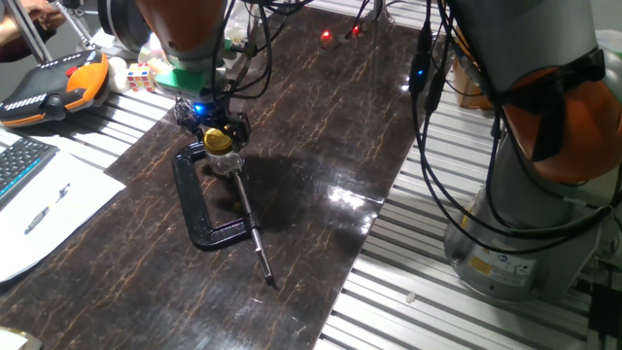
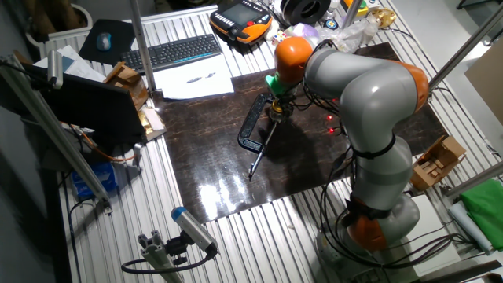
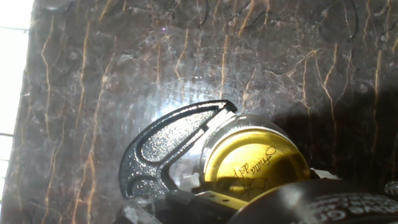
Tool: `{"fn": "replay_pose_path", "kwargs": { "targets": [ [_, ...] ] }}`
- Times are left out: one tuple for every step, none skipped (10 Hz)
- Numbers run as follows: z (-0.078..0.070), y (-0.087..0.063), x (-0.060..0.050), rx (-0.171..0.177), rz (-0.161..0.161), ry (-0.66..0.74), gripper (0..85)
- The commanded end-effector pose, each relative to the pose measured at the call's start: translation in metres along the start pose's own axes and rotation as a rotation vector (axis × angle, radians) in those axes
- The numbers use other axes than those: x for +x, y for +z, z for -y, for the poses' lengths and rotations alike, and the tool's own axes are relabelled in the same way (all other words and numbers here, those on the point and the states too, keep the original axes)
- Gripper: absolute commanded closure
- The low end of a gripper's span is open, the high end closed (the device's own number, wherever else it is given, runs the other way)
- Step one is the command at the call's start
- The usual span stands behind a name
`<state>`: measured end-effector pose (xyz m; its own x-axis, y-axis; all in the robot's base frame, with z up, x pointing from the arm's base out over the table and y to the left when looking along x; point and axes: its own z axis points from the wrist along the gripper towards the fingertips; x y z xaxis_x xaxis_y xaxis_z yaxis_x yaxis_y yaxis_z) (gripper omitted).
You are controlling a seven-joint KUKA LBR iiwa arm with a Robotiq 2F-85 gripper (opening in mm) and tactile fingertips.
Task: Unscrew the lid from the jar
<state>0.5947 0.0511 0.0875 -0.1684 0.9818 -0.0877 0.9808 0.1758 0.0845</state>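
Observation:
The gold-yellow lid (image 1: 218, 142) sits on top of the small clear jar (image 1: 226, 163), which stands at the upper jaw of a black C-clamp (image 1: 199, 206) lying on the dark marble-patterned board. My gripper (image 1: 217, 136) comes down from above, and its black fingers stand open on both sides of the lid. In the hand view the lid (image 3: 255, 163) fills the lower middle, with the jar's glass rim (image 3: 211, 140) around it and the clamp's jaw (image 3: 165, 149) to its left. The finger pads (image 3: 323, 202) overlap the lid's near edge. The other fixed view shows the gripper (image 2: 277, 106) over the clamp (image 2: 251, 126).
The clamp's long screw rod (image 1: 255, 238) points toward the board's front. An orange-black teach pendant (image 1: 49, 87), a keyboard (image 1: 19, 160), paper (image 1: 49, 209) and a Rubik's cube lie to the left. The arm's base (image 1: 525, 243) and hanging cables (image 1: 428, 117) stand at the right.

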Motion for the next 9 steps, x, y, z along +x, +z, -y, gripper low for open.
{"fn": "replay_pose_path", "kwargs": {
  "targets": [
    [0.0,0.0001,-0.0001,0.001,0.001,-0.004,0.0],
    [0.0,0.0002,-0.0002,0.003,0.007,-0.015,0.0],
    [0.0003,0.0005,-0.0005,0.005,0.01,-0.034,0.0],
    [0.0005,0.0005,-0.0007,0.005,0.01,-0.035,0.0],
    [0.0007,0.0007,-0.0008,0.004,0.013,-0.036,0.0],
    [0.0008,0.0009,-0.001,0.004,0.014,-0.039,0.0],
    [0.0009,0.001,-0.0012,0.003,0.016,-0.047,0.0],
    [0.0012,0.0014,-0.0012,0.002,0.021,-0.055,0.7],
    [0.0015,0.0019,-0.0013,0.001,0.028,-0.065,5.3]
  ]
}}
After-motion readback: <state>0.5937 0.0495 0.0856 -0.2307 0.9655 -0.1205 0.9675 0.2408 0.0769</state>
